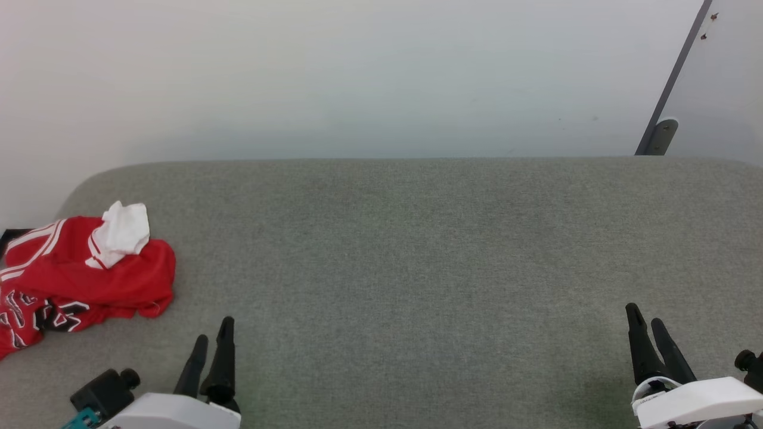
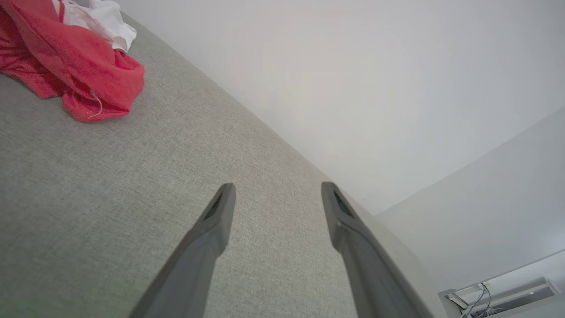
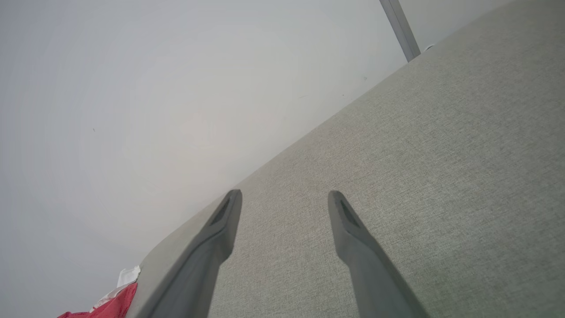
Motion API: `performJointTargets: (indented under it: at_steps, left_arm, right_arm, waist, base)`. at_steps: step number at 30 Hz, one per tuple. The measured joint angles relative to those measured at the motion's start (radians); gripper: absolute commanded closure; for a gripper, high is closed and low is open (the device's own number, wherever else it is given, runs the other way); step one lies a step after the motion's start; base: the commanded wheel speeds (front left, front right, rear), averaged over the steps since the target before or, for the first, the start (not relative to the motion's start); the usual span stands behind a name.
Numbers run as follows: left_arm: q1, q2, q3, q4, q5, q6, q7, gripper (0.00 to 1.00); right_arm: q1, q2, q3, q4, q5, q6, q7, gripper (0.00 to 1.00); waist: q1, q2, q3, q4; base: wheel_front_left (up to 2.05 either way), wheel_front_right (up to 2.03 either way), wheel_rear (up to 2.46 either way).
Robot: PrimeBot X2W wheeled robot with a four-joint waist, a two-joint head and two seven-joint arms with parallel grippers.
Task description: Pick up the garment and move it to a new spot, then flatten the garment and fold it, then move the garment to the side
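At the far left end of the grey fabric surface [image 1: 417,250], the garment [image 1: 89,280] lies crumpled in a heap. It is bunched red cloth with a white sleeve on top, striped trim along its far side and black, white-outlined lettering on the part nearest me. Just right of the garment and nearer me, I see the left gripper [image 1: 214,329] over the fabric, its two dark fingers spread wide with nothing between them. Well apart from the garment, far across the surface to its right, the right gripper [image 1: 644,314] sits the same way, jaws wide and empty. My left wrist view brings the garment close, showing a thin pale thread looped at its red hem. In that view's opposite corner is a white bracket [image 2: 499,296] with loose wires. My right wrist view catches a red-and-white corner of the garment past the surface's rounded end. Behind the garment rises a plain pale wall [image 1: 357,71], and a grey strip [image 1: 673,77] slants down it far to the right.
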Motion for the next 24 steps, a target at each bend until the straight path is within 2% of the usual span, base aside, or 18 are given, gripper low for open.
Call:
performJointTargets:
  at_steps: [24]
  left_arm:
    - [0.022,0.027,0.038,0.003,0.308,-0.058,-0.07,0.0]
  right_arm:
    - [0.014,-0.038,0.007,-0.004,-0.294,0.0,-0.071,0.0]
  waist:
    - [0.0,0.0,-0.018,-0.002]
  base:
    - [0.0,0.0,0.0]
